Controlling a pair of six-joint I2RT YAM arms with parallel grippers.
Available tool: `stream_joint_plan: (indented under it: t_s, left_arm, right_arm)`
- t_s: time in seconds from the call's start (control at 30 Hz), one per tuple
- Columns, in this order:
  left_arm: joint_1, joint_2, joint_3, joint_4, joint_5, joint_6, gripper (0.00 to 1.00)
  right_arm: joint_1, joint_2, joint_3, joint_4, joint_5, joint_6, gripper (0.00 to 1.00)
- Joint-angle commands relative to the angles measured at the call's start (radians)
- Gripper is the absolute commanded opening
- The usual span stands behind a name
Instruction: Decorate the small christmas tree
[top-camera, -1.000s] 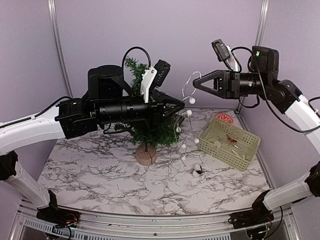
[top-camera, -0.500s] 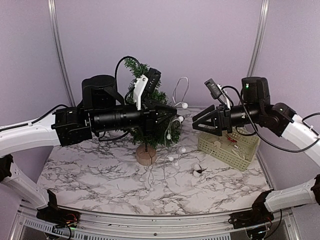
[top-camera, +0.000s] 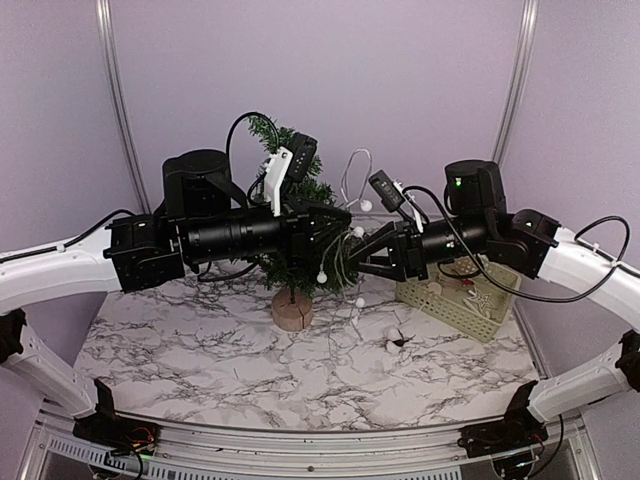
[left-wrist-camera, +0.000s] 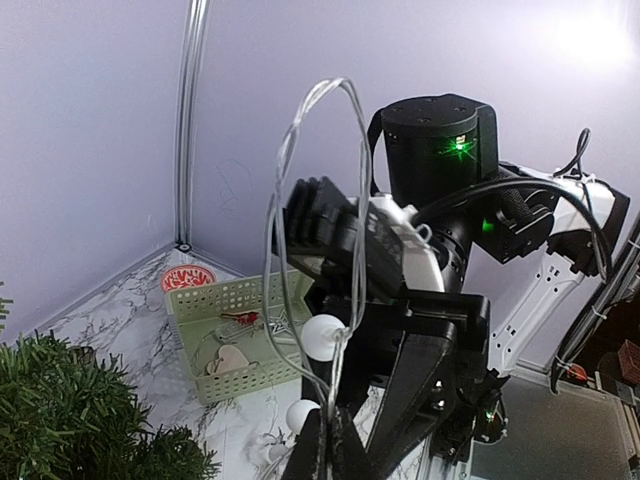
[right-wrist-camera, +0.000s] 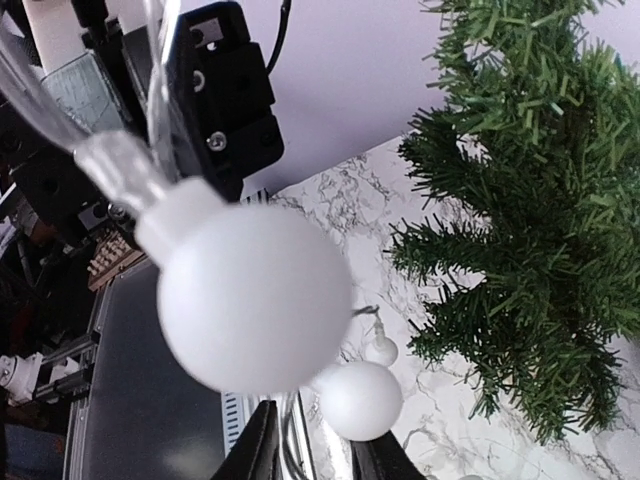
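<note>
Standing here, I can't read any writing; the red round disc (left-wrist-camera: 188, 277) beside the basket (left-wrist-camera: 245, 287) bears pale marks, too blurred.

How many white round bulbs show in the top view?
5 white round bulbs: one under the wire loop, one at the left gripper, one hanging before the small dark-green christmas tree, one lower down, one on the marble table. More may be hidden.
</note>
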Motion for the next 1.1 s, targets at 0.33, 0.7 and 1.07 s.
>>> stream_joint_plan:
  t_s: [0.33, 0.7, 1.07]
  left_arm:
    - [0.020, -0.252, -0.321, 0.009, -0.165, -0.111, 0.00]
    - [0.020, -0.489, -0.654, -0.021, -0.255, -0.229, 0.29]
    - [0.018, -0.459, -0.296, -0.305, -0.092, 0.020, 0.67]
  right_arm:
    - [0.013, -0.046, 0.168, -0.113, 0.096, -0.044, 0.00]
    - [0.014, 0.106, 0.495, -0.182, -0.033, -0.090, 0.00]
    - [0.061, 0.270, 0.652, -0.378, -0.113, -0.252, 0.00]
